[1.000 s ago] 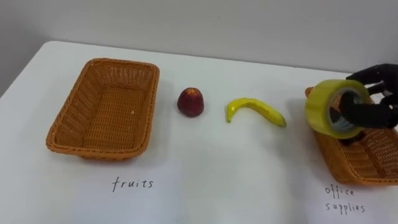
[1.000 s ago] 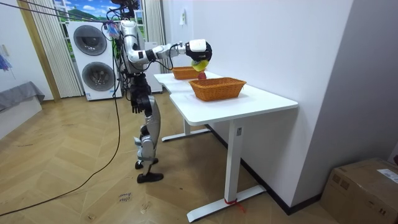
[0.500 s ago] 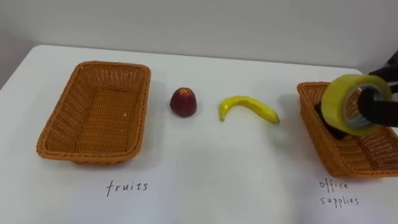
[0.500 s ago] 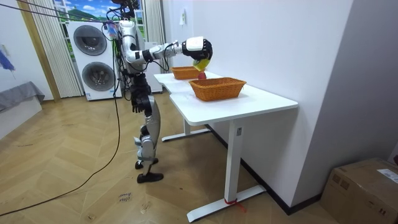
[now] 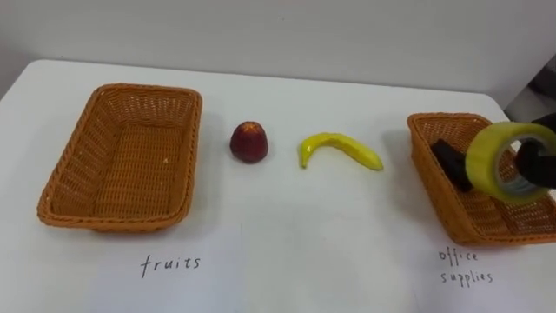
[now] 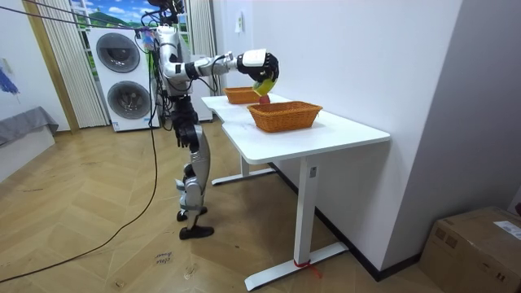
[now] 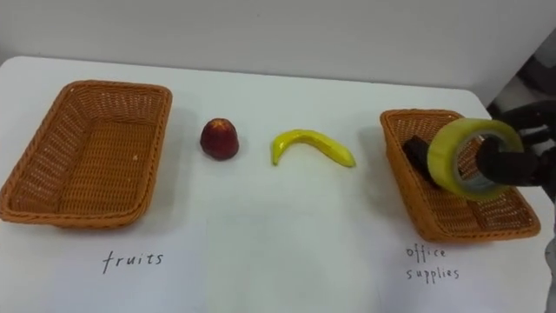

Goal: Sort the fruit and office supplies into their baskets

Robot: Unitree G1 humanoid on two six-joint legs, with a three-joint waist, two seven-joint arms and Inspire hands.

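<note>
Tape roll (image 7: 469, 158): clamped in right robot hand (image 7: 514, 165)
Position: over office basket (image 7: 400, 169), counter's right edge
Next: probably lower, release

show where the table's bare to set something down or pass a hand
Bare: the front strip of table between the baskets, before the apple and banana; the fruits basket is empty too. Crowded: the office supplies basket, a dark item inside and the right hand holding the tape roll over it.
</note>
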